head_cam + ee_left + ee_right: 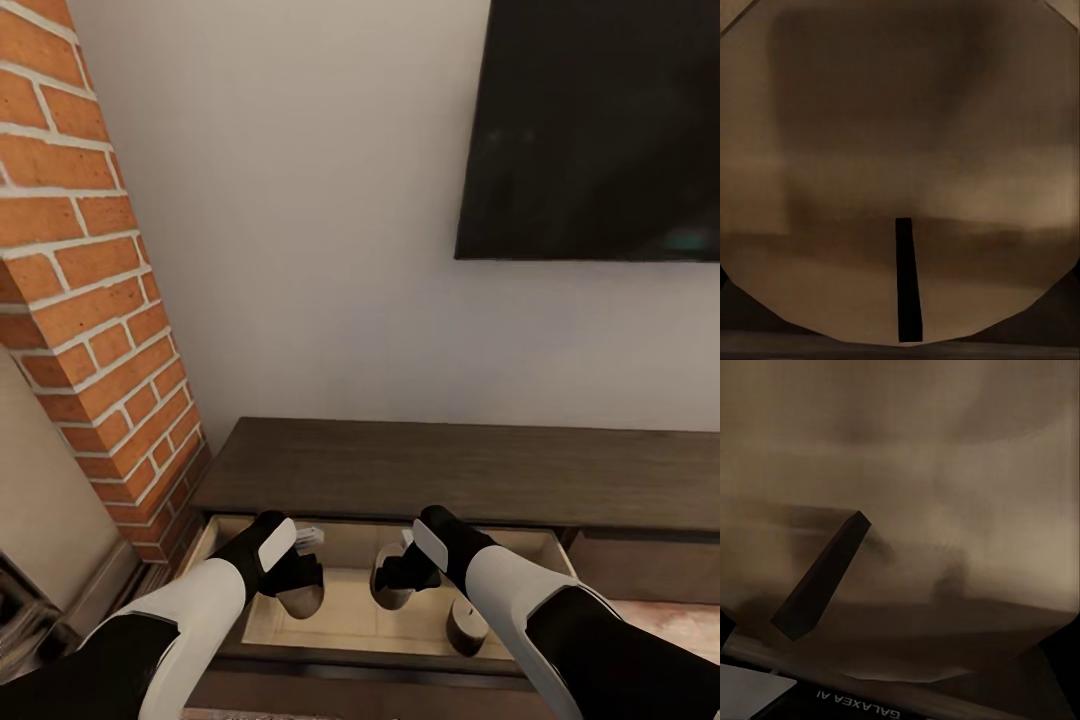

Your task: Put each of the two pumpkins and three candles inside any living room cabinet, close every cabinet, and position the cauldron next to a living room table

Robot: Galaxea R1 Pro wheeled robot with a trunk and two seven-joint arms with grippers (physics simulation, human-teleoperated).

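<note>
The dark-brown cabinet (450, 470) has its left drawer (345, 620) pulled open, showing a pale wood floor. My left gripper (297, 580) is down in the drawer, shut on a grey-brown candle (303, 603). That candle's pale top (832, 187) and black wick (907, 285) sit very close in the left wrist view. Beside it, my right gripper (400, 575) is shut on a second candle (390, 597), with its top (945, 472) and slanting wick (821, 577) close in the right wrist view. A third candle (466, 628) stands upright in the drawer's right front corner. Pumpkins, cauldron and table are out of view.
A red brick column (90, 300) rises close on the left of the cabinet. A black TV screen (600, 130) hangs on the white wall above. Right of the open drawer, another drawer front (640, 565) is closed.
</note>
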